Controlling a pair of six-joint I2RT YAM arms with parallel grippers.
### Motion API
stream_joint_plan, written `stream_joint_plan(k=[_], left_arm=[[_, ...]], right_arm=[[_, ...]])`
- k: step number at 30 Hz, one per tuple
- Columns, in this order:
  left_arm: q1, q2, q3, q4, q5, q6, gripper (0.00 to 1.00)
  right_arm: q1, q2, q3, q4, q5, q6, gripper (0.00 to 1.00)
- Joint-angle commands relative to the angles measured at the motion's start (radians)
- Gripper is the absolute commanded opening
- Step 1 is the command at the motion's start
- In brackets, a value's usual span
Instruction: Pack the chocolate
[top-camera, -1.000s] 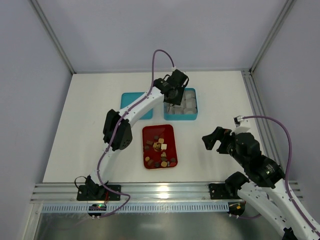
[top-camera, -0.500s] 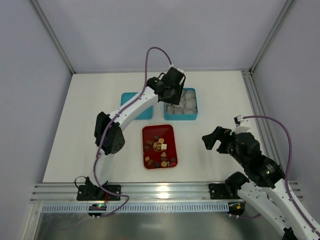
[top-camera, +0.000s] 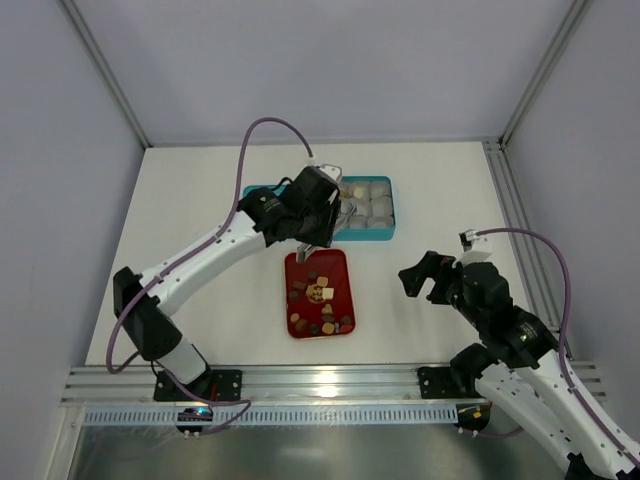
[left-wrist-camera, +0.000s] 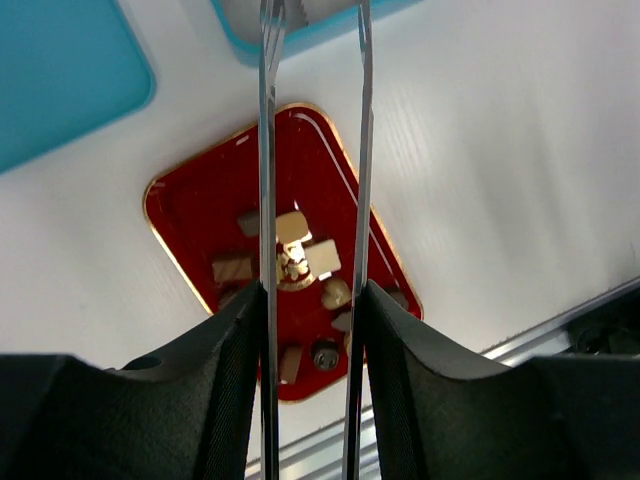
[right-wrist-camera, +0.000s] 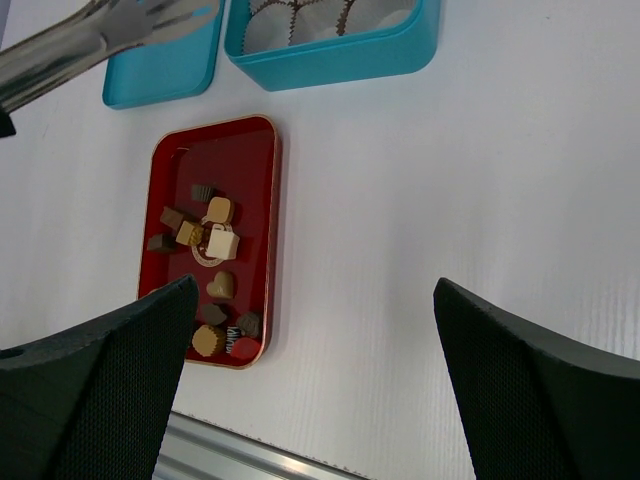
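Note:
The chocolate (top-camera: 318, 295) lies as several small brown, tan and cream pieces on a red tray (top-camera: 340, 272) at mid-table. My left gripper (top-camera: 318, 225) hangs over the tray's far end, shut on metal tongs (left-wrist-camera: 267, 150). The two blades run out from between its jaws, and nothing shows between them. Through the blades I see the chocolate (left-wrist-camera: 295, 228) on the tray (left-wrist-camera: 200, 220). My right gripper (right-wrist-camera: 315, 300) stands wide open above bare table to the right of the tray (right-wrist-camera: 250, 180). The chocolate (right-wrist-camera: 220, 243) and the tongs (right-wrist-camera: 100, 35) both show from that side.
A teal box (top-camera: 365, 233) lined with crinkled paper cups (top-camera: 368, 200) stands just beyond the tray. Its flat teal lid (top-camera: 258, 195) lies to the left, partly under my left arm. An aluminium rail (top-camera: 330, 385) runs along the near edge.
My left arm has swung back from over the teal box toward the red tray's far end, carrying the tongs. The right arm has barely shifted.

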Motion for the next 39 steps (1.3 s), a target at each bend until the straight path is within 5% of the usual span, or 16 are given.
stream_joint_plan(k=[1, 18, 39], left_arm=[[-0.030, -0.124, -0.080, -0.040, -0.033, -0.047, 0.42], [-0.145, -0.416, -0.411, -0.178, -0.049, -0.182, 0.43], [-0.185, -0.406, -0.522, -0.128, -0.038, -0.213, 0.42]], right_arm=[[0.004, 0.010, -0.017, 0.073, -0.004, 0.003, 1.00], [0.004, 0.021, -0.075, 0.115, -0.027, 0.032, 1.00], [0.004, 0.015, -0.100, 0.115, -0.027, 0.039, 1.00]])
